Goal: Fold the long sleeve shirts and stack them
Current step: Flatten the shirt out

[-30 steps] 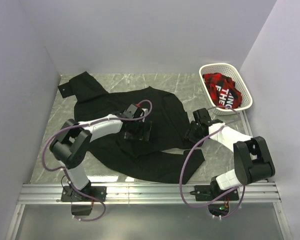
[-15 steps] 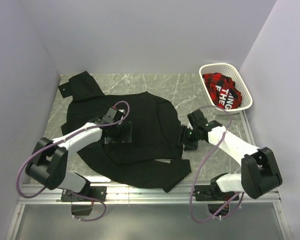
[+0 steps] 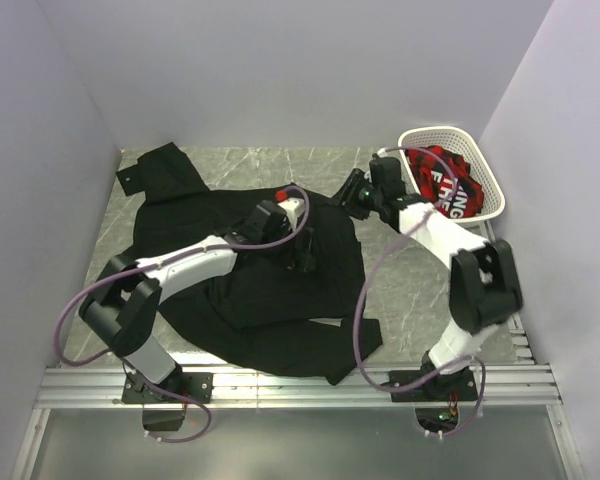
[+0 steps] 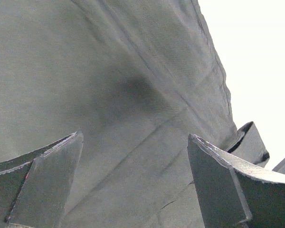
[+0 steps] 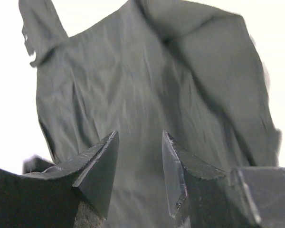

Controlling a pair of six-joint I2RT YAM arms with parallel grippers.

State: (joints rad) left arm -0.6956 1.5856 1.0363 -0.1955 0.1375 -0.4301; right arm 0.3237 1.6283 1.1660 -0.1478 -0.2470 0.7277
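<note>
A black long sleeve shirt (image 3: pixel 248 300) lies spread and rumpled on the marble table, one sleeve (image 3: pixel 166 168) reaching the far left corner. My left gripper (image 3: pixel 302 248) is low over the shirt's right half. In the left wrist view it (image 4: pixel 134 137) is wide open, with only flat black cloth (image 4: pixel 109 85) under it. My right gripper (image 3: pixel 352 192) is at the shirt's far right edge, beside the basket. In the right wrist view it (image 5: pixel 140 134) is open and empty, facing the shirt (image 5: pixel 147 80).
A white basket (image 3: pixel 492 190) stands at the far right and holds a red and black plaid garment (image 3: pixel 442 178). Bare marble table (image 3: pixel 420 290) lies right of the shirt. Grey walls close the left, back and right sides. A metal rail (image 3: pixel 300 385) runs along the near edge.
My left gripper moved right across the shirt, from its middle left to its right half. My right gripper moved from the shirt's right edge up to its far right corner near the basket.
</note>
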